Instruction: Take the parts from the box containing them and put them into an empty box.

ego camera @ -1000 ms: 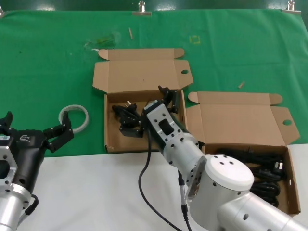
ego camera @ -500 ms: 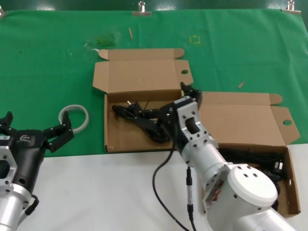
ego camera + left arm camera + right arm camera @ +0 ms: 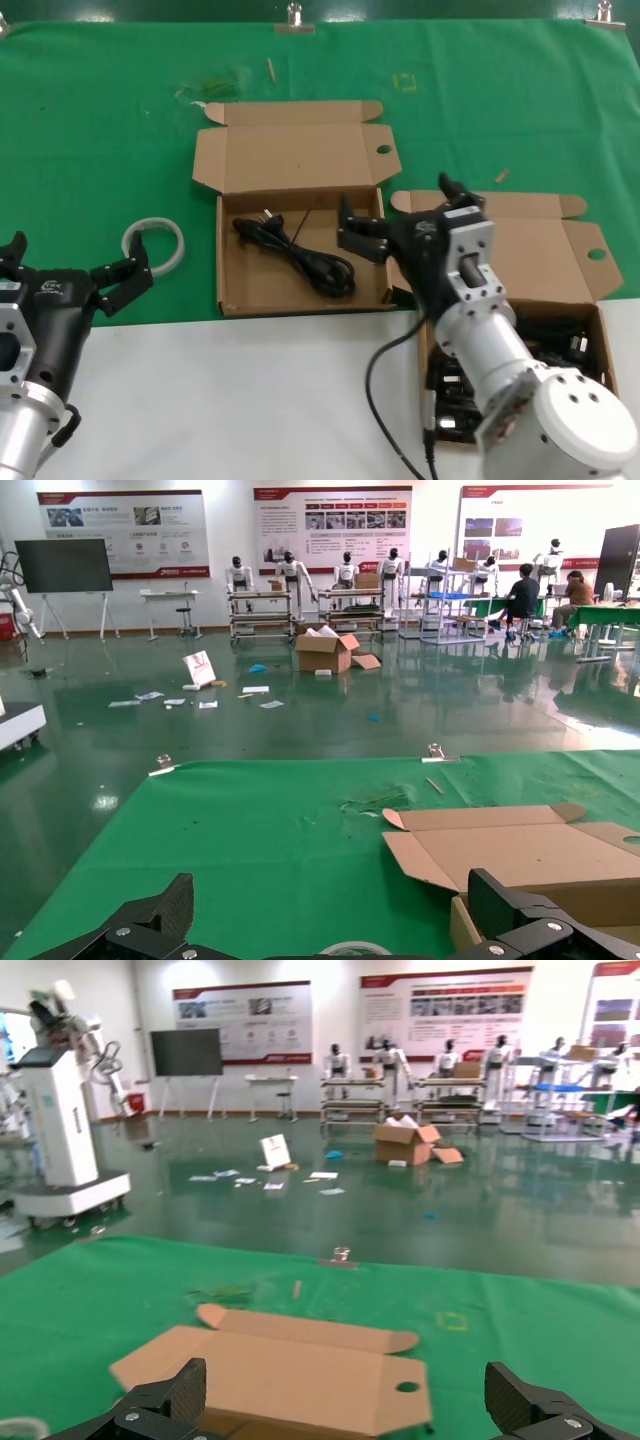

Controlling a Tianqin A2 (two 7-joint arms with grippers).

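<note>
The box containing the parts (image 3: 520, 250) lies open on the right, with several black cables (image 3: 565, 345) in it, partly hidden by my right arm. The other box (image 3: 290, 150) lies open at the centre and holds one black cable (image 3: 300, 258) on its floor. My right gripper (image 3: 405, 215) is open and holds nothing, hovering over the gap between the two boxes. In the right wrist view the right gripper (image 3: 345, 1410) faces the centre box's lid (image 3: 280, 1370). My left gripper (image 3: 70, 265) rests open at the lower left, away from both boxes; the left wrist view shows it (image 3: 335, 930) spread wide.
A white tape ring (image 3: 155, 245) lies on the green cloth (image 3: 100, 130) just ahead of the left gripper. Bare white table (image 3: 220, 400) runs along the front. Small scraps (image 3: 210, 85) and metal clips (image 3: 294, 18) sit near the far edge.
The right gripper has moved right, out of the centre box, and let go of a cable. That cable now lies loose in the centre box. The left arm has not moved.
</note>
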